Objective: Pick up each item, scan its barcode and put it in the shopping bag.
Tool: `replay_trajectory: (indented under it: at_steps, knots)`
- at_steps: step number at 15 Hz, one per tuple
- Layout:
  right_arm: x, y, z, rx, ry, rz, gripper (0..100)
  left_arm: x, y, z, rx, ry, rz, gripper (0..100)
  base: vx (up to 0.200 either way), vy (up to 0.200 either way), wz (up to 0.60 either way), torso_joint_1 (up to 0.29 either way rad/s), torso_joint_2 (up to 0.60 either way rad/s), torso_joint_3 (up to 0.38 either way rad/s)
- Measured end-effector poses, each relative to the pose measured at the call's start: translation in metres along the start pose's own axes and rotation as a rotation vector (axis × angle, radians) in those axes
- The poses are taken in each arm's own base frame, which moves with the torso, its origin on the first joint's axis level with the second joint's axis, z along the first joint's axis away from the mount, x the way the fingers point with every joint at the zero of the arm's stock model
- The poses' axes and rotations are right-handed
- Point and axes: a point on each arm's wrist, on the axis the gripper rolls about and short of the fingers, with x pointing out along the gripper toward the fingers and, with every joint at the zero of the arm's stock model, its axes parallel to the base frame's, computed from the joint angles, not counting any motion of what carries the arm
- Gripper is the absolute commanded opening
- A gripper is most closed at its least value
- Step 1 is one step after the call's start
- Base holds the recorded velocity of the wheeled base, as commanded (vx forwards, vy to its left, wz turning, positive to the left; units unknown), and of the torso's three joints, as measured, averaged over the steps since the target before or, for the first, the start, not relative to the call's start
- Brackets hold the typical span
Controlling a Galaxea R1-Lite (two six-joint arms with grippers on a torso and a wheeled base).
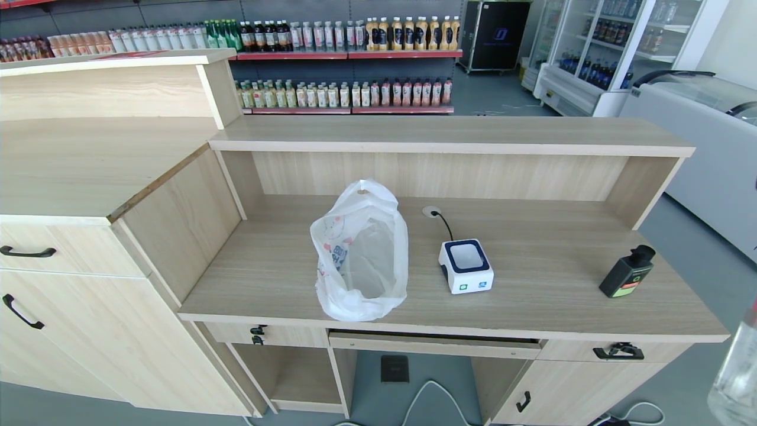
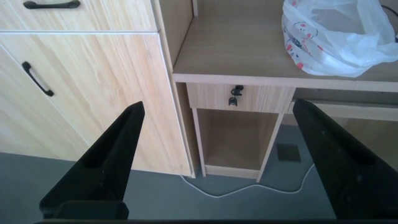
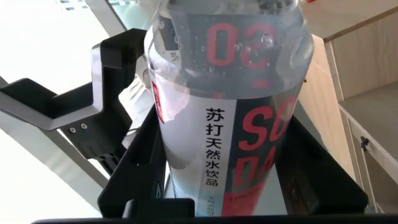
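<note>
A clear soda water bottle [image 3: 230,93] with a red and white label stands between the black fingers of my right gripper [image 3: 227,165], which is shut on it. The same bottle [image 1: 736,378] shows off the counter's front right corner. A white shopping bag [image 1: 361,254] stands open on the counter [image 1: 532,302], left of a white barcode scanner [image 1: 465,266] with a dark window. A black bottle [image 1: 628,272] with a green and orange label stands at the counter's right end. My left gripper [image 2: 217,109] is open and holds nothing, low in front of the counter, below the bag [image 2: 339,34].
A raised shelf [image 1: 449,136] runs along the counter's back, with side walls at both ends. A taller cabinet [image 1: 89,177] adjoins on the left. The scanner's cable [image 1: 443,223] runs to a hole behind it. Drawers with handles [image 1: 618,352] sit under the counter.
</note>
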Motion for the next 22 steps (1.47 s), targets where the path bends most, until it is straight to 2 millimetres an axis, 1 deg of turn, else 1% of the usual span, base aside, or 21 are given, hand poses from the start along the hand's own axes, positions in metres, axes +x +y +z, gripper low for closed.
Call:
replay_trajectory:
  at_steps: [5, 8, 10, 12, 13, 15, 16, 17, 18, 21, 22]
  knots:
    - [-0.005, 0.0, -0.001, -0.009, -0.011, -0.036, 0, 0.0, 0.0, 0.0, 0.0, 0.0, 0.0, 100, 0.0, 0.0, 0.0, 0.0, 0.0, 0.0]
    - [-0.021, -0.006, 0.003, -0.05, -0.092, -0.185, 0, 0.0, 0.0, 0.0, 0.0, 0.0, 0.0, 100, 0.0, 0.0, 0.0, 0.0, 0.0, 0.0]
    - [-0.041, -0.016, 0.008, -0.137, -0.143, -0.343, 0, 0.0, 0.0, 0.0, 0.0, 0.0, 0.0, 100, 0.0, 0.0, 0.0, 0.0, 0.0, 0.0]
    - [-0.061, -0.033, 0.005, -0.219, -0.145, -0.494, 0, 0.0, 0.0, 0.0, 0.0, 0.0, 0.0, 100, 0.0, 0.0, 0.0, 0.0, 0.0, 0.0]
    - [-0.069, -0.043, 0.001, -0.224, -0.134, -0.554, 0, 0.0, 0.0, 0.0, 0.0, 0.0, 0.0, 100, 0.0, 0.0, 0.0, 0.0, 0.0, 0.0]
    - [-0.078, -0.055, 0.0, -0.211, -0.146, -0.64, 0, 0.0, 0.0, 0.0, 0.0, 0.0, 0.0, 100, 0.0, 0.0, 0.0, 0.0, 0.0, 0.0]
    - [-0.083, -0.063, -0.004, -0.158, -0.149, -0.718, 0, 0.0, 0.0, 0.0, 0.0, 0.0, 0.0, 100, 0.0, 0.0, 0.0, 0.0, 0.0, 0.0]
    - [-0.087, -0.07, -0.008, -0.161, -0.134, -0.806, 0, 0.0, 0.0, 0.0, 0.0, 0.0, 0.0, 100, 0.0, 0.0, 0.0, 0.0, 0.0, 0.0]
    - [-0.091, -0.075, -0.009, -0.179, -0.131, -0.938, 0, 0.0, 0.0, 0.0, 0.0, 0.0, 0.0, 100, 0.0, 0.0, 0.0, 0.0, 0.0, 0.0]
    - [-0.102, -0.089, -0.01, -0.257, -0.126, -1.496, 0, 0.0, 0.0, 0.0, 0.0, 0.0, 0.0, 100, 0.0, 0.0, 0.0, 0.0, 0.0, 0.0]
    - [-0.102, -0.093, -0.009, -0.276, -0.116, -1.626, 0, 0.0, 0.0, 0.0, 0.0, 0.0, 0.0, 100, 0.0, 0.0, 0.0, 0.0, 0.0, 0.0]
